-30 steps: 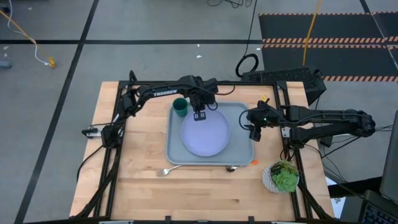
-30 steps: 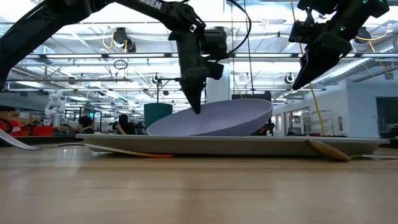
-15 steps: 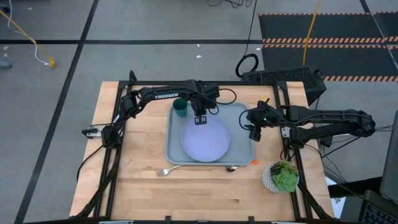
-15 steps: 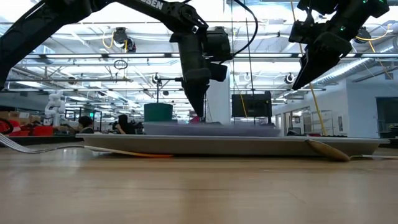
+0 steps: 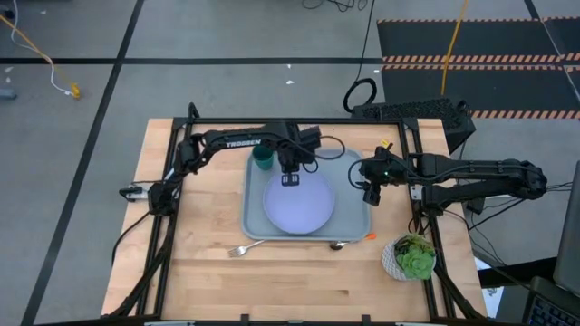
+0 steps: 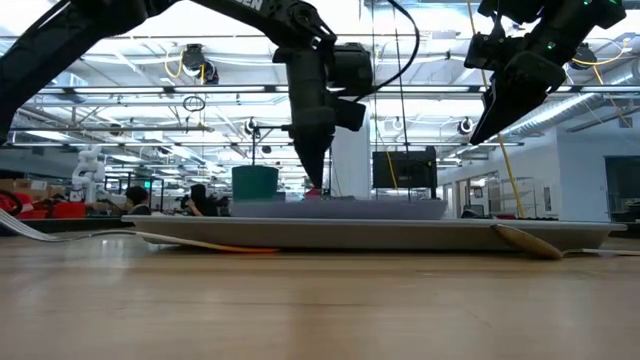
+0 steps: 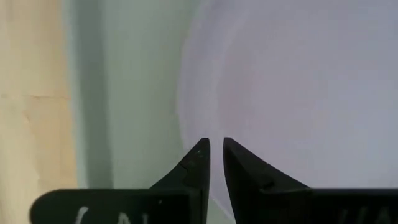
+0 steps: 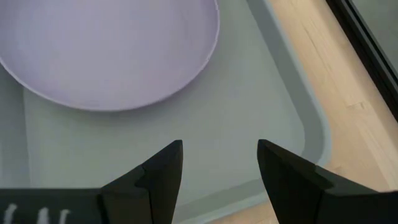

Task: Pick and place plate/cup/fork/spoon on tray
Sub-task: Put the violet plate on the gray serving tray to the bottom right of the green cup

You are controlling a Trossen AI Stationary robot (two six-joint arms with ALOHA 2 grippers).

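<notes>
High view: plate (image 5: 297, 204) now lies flat inside the tray (image 5: 353, 223), centre of frame. One second ago the low view had it propped at a tilt, its far edge pinched by the left gripper (image 5: 291, 180); half a second ago it was already down and level, and it has stayed so. Judgement: plate placement is done, release just made.

Left gripper sits at the plate's upper edge in the high view, just right of the cup (image 5: 263, 158), which stands in the tray's upper-left corner. Left wrist view shows the two fingers (image 7: 193, 168) parted by only a narrow slit, the plate rim (image 7: 186, 112) running past beyond the tips, nothing between them. So: barely open, holding nothing. Whether a fingertip touches the plate, cannot tell.

Right gripper (image 5: 370, 194) hangs over the tray's right rim, fingers (image 8: 155, 174) half open, empty; it waits.

Outstanding: fork (image 5: 245, 246) lies on the table (image 5: 208, 281) below the tray's lower-left corner; spoon (image 5: 349, 242) lies at the tray's lower edge, right of centre. Neither is inside the tray. Likely next is one of these two.
</notes>
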